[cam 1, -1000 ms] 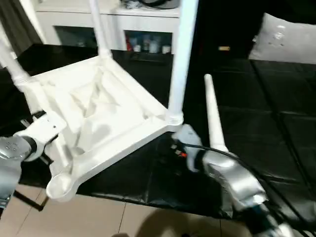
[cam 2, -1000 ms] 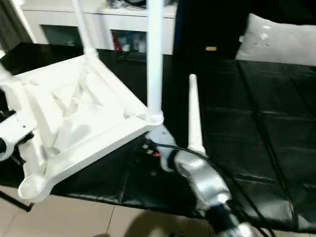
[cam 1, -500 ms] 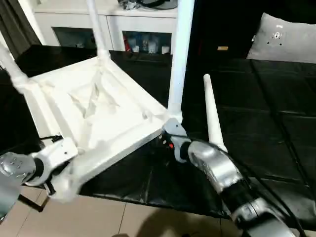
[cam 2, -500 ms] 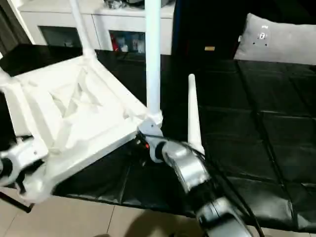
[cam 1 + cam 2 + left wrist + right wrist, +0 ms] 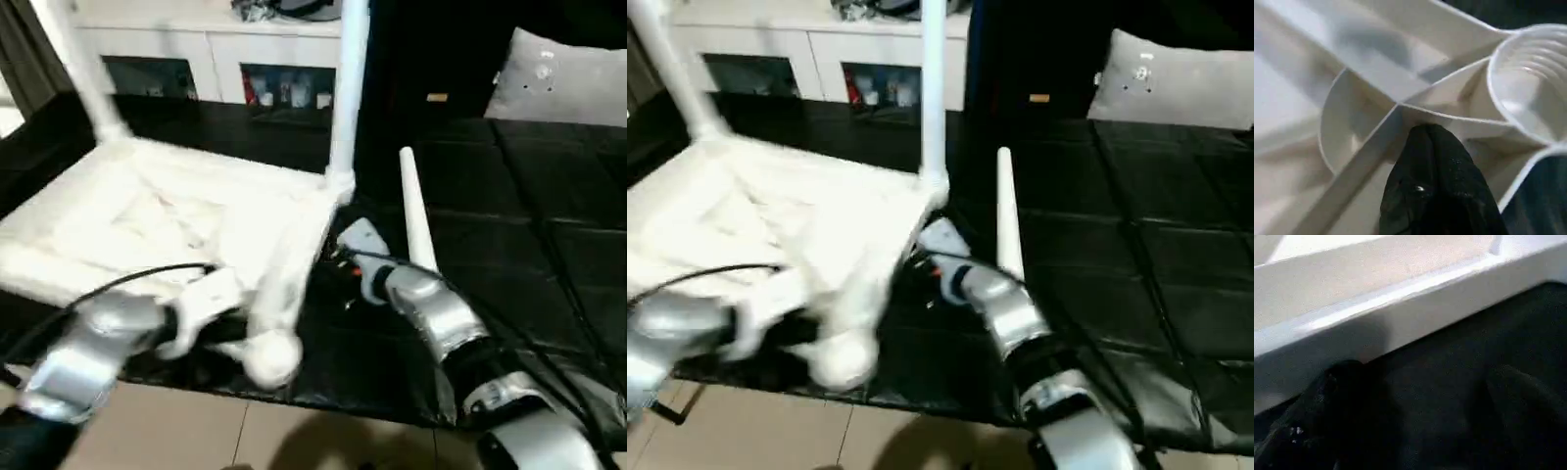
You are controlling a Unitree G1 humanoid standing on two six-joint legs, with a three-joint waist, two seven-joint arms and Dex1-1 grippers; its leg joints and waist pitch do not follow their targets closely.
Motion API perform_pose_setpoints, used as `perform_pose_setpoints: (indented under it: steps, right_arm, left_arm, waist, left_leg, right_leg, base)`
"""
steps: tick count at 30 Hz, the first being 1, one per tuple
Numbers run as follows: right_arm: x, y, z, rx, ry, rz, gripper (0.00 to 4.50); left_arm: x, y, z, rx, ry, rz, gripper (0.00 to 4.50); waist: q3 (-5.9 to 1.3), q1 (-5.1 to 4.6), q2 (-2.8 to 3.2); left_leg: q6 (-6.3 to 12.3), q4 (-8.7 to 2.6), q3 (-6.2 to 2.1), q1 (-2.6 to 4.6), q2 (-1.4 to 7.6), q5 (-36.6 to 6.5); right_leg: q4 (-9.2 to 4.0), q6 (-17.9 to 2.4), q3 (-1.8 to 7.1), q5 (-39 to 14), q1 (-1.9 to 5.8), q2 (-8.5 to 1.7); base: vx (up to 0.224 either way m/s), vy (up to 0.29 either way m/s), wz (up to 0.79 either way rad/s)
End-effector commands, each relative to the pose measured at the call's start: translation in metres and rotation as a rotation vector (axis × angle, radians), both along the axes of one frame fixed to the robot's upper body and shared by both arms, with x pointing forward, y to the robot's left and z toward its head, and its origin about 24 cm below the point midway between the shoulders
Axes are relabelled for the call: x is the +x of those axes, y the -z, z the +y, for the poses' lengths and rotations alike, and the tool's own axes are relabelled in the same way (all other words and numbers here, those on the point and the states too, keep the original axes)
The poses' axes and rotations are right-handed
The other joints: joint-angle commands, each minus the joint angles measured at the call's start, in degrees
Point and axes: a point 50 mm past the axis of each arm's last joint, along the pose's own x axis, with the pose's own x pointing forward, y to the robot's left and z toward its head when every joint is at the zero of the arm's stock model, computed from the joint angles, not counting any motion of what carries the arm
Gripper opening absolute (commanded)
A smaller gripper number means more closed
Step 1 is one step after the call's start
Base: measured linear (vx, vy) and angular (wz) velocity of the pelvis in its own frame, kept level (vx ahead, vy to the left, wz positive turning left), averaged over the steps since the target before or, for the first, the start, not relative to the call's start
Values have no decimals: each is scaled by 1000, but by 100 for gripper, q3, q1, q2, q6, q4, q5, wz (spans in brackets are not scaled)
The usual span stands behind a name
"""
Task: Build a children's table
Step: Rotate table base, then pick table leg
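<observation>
The children's table [image 5: 157,211] lies upside down on the black mat, ribbed underside up. Two legs stand in its far corner sockets, one at the back left [image 5: 86,73] and one in the middle [image 5: 345,93]. A loose leg [image 5: 415,211] lies on the mat just right of it. The near corner socket [image 5: 270,358] is empty. In the left wrist view my left gripper [image 5: 1427,134] is shut, its tips pressed on a rib beside that empty socket [image 5: 1528,83]. My right gripper [image 5: 1425,382] is open, low on the mat against the table's rim [image 5: 1400,289], near the corner with the middle leg.
A white cabinet [image 5: 196,49] with glass doors stands behind the mat. A grey pillow [image 5: 563,78] lies at the back right. The black mat [image 5: 549,255] stretches to the right, and its near edge meets the tan floor [image 5: 294,431].
The table top has swung round, its empty near corner moving right toward the middle. My left arm has travelled right with it. The right gripper stays by the corner with the middle leg.
</observation>
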Motion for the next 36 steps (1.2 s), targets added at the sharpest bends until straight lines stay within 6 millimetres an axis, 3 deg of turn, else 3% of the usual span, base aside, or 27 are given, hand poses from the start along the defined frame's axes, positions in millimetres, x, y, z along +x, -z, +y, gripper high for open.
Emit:
perform_pose_setpoints:
  steps: [1, 4, 8, 13, 18, 22, 24, 28, 33, 34, 36]
  right_arm:
    - [8, -23, 5, 31, -3, -86, 450]
    - [16, -47, -16, 67, 99, -150, 450]
    - [21, -71, -37, 110, 201, -192, 450]
    - [23, -84, -63, 60, 366, -204, 450]
    - [18, -75, -78, -35, 475, -87, 450]
    - [10, -62, -89, -71, 582, 94, 450]
    - [7, -59, -90, -79, 588, 137, 450]
    - [2, -52, -91, -76, 590, 229, 450]
    - [-2, -45, -89, -19, 596, 318, 402]
    - [-4, -43, -88, -4, 598, 350, 377]
    - [-6, -41, -89, -1, 597, 371, 370]
  left_arm:
    - [8, 1, -9, 7, 0, -55, 6]
    - [19, 1, -23, -1, -36, -121, 6]
    - [25, 3, -26, 23, -60, -172, 6]
    - [30, -4, -30, -11, -79, -275, 6]
    - [27, -15, -38, -120, -79, -310, 6]
    - [25, -34, -44, -250, -88, -324, 45]
    - [25, -37, -45, -265, -78, -326, 79]
    - [24, -44, -45, -268, -61, -335, 94]
    - [23, -46, -45, -233, -37, -334, 136]
    - [21, -46, -46, -231, -23, -326, 157]
    - [20, -46, -47, -232, -15, -319, 166]
  waist:
    - [-370, -2, 73]
    - [-366, -8, 51]
    - [-362, 31, 35]
    - [-360, 69, 9]
    - [-366, 92, 9]
    - [-370, 118, 6]
    - [-371, 107, 3]
    - [-368, 87, -1]
    - [-355, 95, 18]
    - [-360, 99, 23]
    - [-364, 105, 24]
  left_leg:
    - [77, -376, 42, -129, 38, -357]
    - [105, -371, 47, -115, 44, -351]
    - [149, -372, 49, -105, 39, -306]
    - [99, -369, 58, -104, 29, -262]
    - [36, -365, 60, -106, 29, -224]
    - [13, -369, 55, -107, 43, -185]
    - [13, -358, 58, -121, 27, -144]
    - [9, -356, 59, -123, 21, -152]
    - [-13, -368, 61, -101, 26, -279]
    - [-33, -368, 59, -94, 33, -261]
    - [-49, -370, 53, -97, 39, -211]
  right_leg:
    - [-326, -1164, 280, -514, 457, -360]
    - [-343, -1072, 282, -630, 465, -354]
    - [-365, -971, 284, -793, 451, -343]
    - [-385, -873, 279, -969, 436, -333]
    - [-370, -865, 282, -961, 435, -339]
    - [-345, -964, 283, -829, 433, -339]
    - [-340, -939, 279, -733, 440, -338]
    - [-355, -873, 278, -843, 447, -341]
    - [-388, -782, 273, -1143, 421, -337]
    - [-380, -788, 275, -1103, 417, -338]
    - [-363, -812, 275, -994, 423, -341]
  base:
    - [0, 0, 0]
    - [0, 0, 0]
    - [0, 0, 0]
    - [0, 0, 0]
    - [0, 0, 0]
    - [0, 0, 0]
    - [0, 0, 0]
    - [0, 0, 0]
    - [0, 0, 0]
    - [0, 0, 0]
    - [0, 0, 0]
